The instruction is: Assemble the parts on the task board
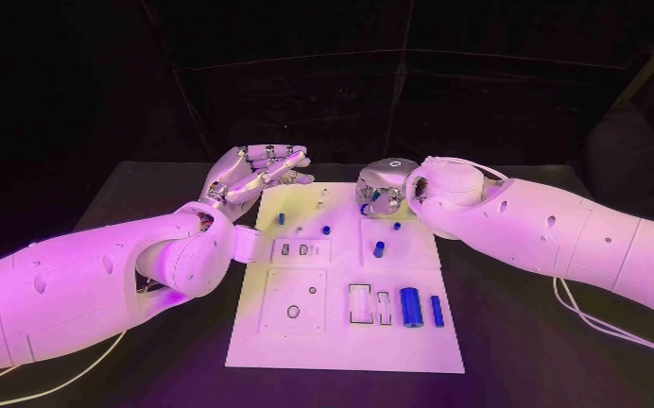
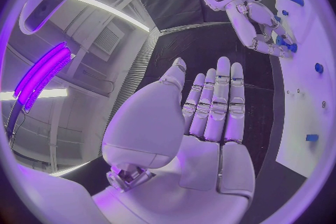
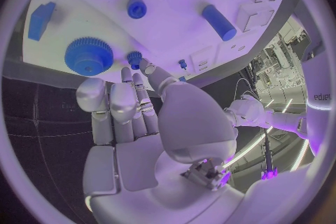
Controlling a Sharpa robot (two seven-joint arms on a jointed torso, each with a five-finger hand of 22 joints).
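Note:
The white task board lies in the middle of the table. My right hand hangs over its far right corner, thumb and fingertips about to close on a small blue gear. Beside it stands a large blue gear. The left wrist view shows the right hand at the gear, not yet pinching it. My left hand hovers above the far left corner, fingers straight and apart, holding nothing. Two blue cylinders lie near the board's front right.
Small blue parts stand on the board: a peg, a knob, a cylinder and a block. Empty slots and a plate with a hole sit at the near end. Black table surrounds the board.

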